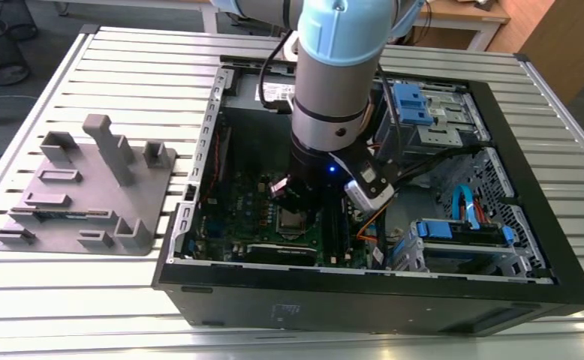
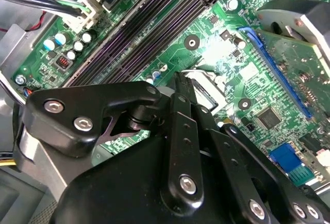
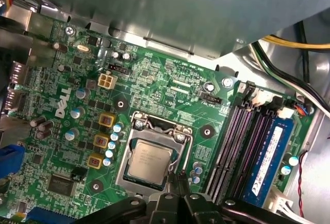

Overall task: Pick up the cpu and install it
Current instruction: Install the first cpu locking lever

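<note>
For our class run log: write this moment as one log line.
arm: over open computer case | gripper: just above socket edge | small square silver-topped cpu: lying in metal-framed socket on green circuit board

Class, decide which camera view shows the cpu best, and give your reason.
The first wrist view: the cpu lies face-up in the socket, nearly unobstructed. In the exterior view it is a small square below the arm; in the second wrist view the gripper mostly blocks it.

Exterior view high and angled down, standing back to take in the whole open case [image 1: 532, 300] and arm [image 1: 337, 82], both wrist views close above the board [image 3: 170, 87], sharing its socket [image 3: 154, 157].
</note>
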You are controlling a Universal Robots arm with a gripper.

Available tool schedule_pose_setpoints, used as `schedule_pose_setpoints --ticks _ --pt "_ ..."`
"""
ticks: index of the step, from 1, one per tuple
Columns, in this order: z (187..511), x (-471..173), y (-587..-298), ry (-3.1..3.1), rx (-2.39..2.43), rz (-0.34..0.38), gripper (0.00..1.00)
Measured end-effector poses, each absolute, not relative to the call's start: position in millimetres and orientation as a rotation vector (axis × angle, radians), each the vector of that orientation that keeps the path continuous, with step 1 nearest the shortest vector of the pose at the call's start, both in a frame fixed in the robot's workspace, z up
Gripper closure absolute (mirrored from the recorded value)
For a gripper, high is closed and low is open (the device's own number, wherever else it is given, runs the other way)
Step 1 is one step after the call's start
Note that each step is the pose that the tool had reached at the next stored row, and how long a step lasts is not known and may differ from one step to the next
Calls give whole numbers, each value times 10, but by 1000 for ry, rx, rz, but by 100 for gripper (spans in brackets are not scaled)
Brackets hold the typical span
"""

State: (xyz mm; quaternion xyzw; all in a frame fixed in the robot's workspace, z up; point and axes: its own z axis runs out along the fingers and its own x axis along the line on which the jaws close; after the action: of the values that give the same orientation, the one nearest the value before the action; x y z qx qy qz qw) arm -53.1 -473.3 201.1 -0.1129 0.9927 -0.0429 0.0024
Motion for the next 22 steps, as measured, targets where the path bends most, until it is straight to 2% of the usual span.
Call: schedule_pose_setpoints --ticks 22 --pt "1886 -479 -4808 3114 -353 -144 89"
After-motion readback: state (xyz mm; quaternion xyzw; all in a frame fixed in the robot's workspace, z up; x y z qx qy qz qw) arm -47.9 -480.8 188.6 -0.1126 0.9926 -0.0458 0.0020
